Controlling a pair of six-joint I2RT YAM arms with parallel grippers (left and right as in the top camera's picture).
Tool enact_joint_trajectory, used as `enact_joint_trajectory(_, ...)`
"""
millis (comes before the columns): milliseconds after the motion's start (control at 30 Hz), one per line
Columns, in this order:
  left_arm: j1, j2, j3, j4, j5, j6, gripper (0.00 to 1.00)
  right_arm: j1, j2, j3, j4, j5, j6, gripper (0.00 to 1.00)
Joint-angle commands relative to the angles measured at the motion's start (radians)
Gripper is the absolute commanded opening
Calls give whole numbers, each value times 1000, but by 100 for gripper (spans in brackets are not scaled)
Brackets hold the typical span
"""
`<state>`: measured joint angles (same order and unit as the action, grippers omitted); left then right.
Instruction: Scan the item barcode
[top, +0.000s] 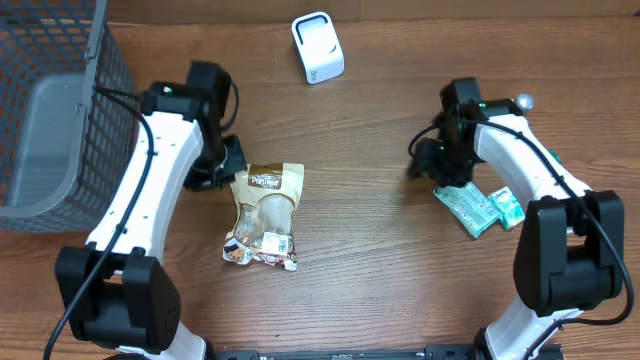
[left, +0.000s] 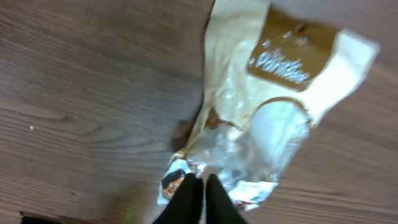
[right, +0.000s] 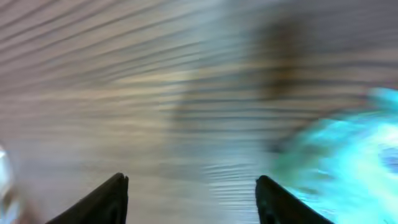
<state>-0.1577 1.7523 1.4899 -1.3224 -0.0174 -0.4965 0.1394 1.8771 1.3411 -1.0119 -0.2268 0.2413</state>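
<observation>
Left pincer (left: 200, 180) is pressed together at the edge of the snack pouch (left: 261, 118); right pincer (right: 189, 183) stands spread, blurred teal packets (right: 348, 155) at its right.

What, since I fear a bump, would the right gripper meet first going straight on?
Probably bare wooden table; the teal packet sits off to the side of the right gripper. Blur hides depth.

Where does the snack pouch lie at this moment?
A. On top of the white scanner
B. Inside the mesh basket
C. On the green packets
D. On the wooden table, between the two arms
D: the snack pouch lies on the wooden table, apart from the mesh basket, the white scanner and the green packets.
</observation>
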Motion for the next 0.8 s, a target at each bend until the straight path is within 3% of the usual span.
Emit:
enact_joint_trajectory(0, -16, -11, -101, 45, 24, 3, 4, 23, 2, 9, 11, -225, -63, 64)
enact_joint_trajectory(233, -33, -11, -296, 220, 45, 3, 7, 69, 2, 7, 22, -246, -56, 66)
enact_joint_trajectory(533, -43, -11, -368, 333, 202, 2, 6, 149, 2, 7, 24, -247, -55, 79)
enact_joint_trajectory(767, -101, -11, -377, 429, 255, -10, 6, 191, 2, 7, 13, -247, -55, 81)
